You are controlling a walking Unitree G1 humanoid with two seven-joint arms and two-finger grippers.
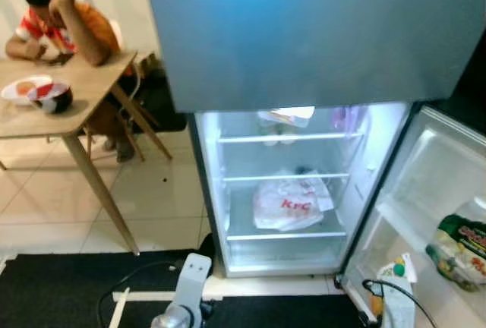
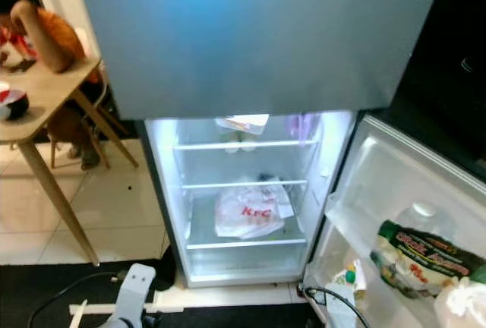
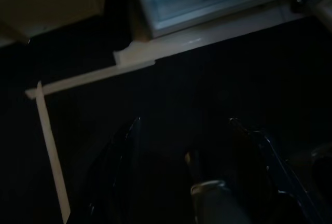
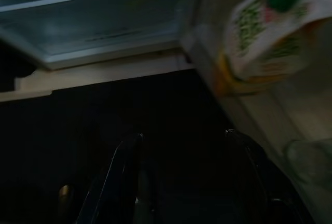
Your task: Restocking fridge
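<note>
- Both claws hang empty, fingers spread: left gripper (image 3: pixel 181 182), right gripper (image 4: pixel 181 182).
- Fridge (image 1: pixel 288 191) open at frame centre; KFC bag (image 1: pixel 288 205) shelved, restocking seemingly barely begun.

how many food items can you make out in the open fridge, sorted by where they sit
Main shelves: 1, the white KFC bag on the middle shelf.
Door shelves: at least 4, the green snack bag, the green-capped carton, a clear white-capped bottle and a white bag.
Total: at least 5. Items on the top shelf are too blurred to count.
</note>
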